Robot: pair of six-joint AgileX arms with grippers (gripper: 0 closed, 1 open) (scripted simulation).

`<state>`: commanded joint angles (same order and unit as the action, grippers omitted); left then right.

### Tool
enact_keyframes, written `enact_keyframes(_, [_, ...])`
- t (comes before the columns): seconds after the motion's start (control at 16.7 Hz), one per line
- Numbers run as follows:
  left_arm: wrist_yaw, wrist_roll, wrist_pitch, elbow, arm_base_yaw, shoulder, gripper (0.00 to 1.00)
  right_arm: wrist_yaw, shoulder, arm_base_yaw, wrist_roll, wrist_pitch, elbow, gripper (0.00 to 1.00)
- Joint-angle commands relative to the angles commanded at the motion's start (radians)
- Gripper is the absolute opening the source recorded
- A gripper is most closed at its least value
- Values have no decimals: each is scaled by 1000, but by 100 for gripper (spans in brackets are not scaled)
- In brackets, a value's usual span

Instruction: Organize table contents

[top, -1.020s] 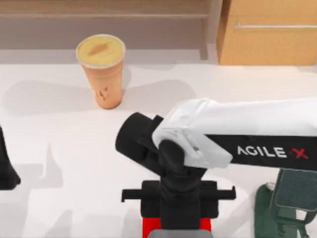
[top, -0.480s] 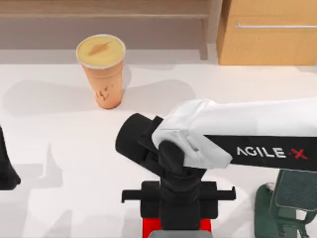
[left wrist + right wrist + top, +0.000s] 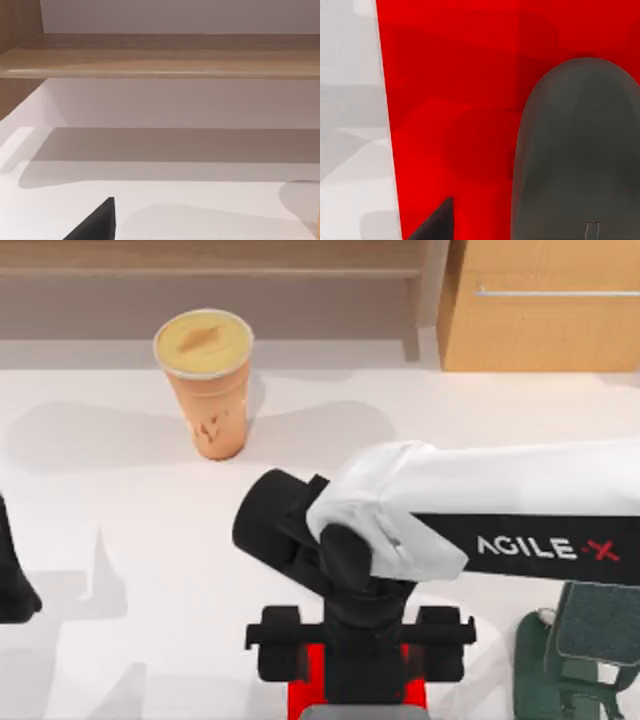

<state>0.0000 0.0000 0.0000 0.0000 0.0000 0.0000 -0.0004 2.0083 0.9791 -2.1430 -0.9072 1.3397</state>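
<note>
One mouse [image 3: 575,150], small, stiff and smooth-backed, rests on the red pad [image 3: 300,698] at the table's [image 3: 120,540] near edge beneath the spread right gripper [image 3: 358,672], best pinched across its sides.

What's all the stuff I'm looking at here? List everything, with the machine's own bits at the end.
cup: one, orange-tan with a yellow top, upright at the back left of the table.
mouse: one, dark grey, lying on the pad.
pad: one, red, flat at the front middle of the table.
stand: one, dark green, front right corner.
cabinet: one, light wood with a metal handle, behind the table on the right.
shelf: one, light wood, along the back.
table: one, white.
right claw: black, low over the pad, fingers spread apart.
left arm: black, parked at the left edge.
</note>
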Motion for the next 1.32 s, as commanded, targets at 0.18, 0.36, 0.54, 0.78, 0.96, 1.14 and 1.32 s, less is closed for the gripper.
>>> enact_keyframes(0.18, [0, 0, 0, 0, 0, 0, 100, 0, 0, 0, 0, 0, 0, 100])
enact_keyframes(0.36, [0, 0, 0, 0, 0, 0, 100, 0, -1, -1, 0, 0, 0, 100])
enact_keyframes(0.54, [0, 0, 0, 0, 0, 0, 100, -7, -8, -19, 26, 9, 19, 100])
enact_keyframes(0.78, [0, 0, 0, 0, 0, 0, 100, -39, -6, -120, 183, 40, 97, 100])
enact_keyframes(0.96, [0, 0, 0, 0, 0, 0, 100, -67, 12, -240, 384, 61, 172, 100])
enact_keyframes(1.14, [0, 0, 0, 0, 0, 0, 100, -89, 35, -390, 640, 67, 245, 100])
enact_keyframes(1.32, [0, 0, 0, 0, 0, 0, 100, -97, 59, -557, 922, 47, 303, 100])
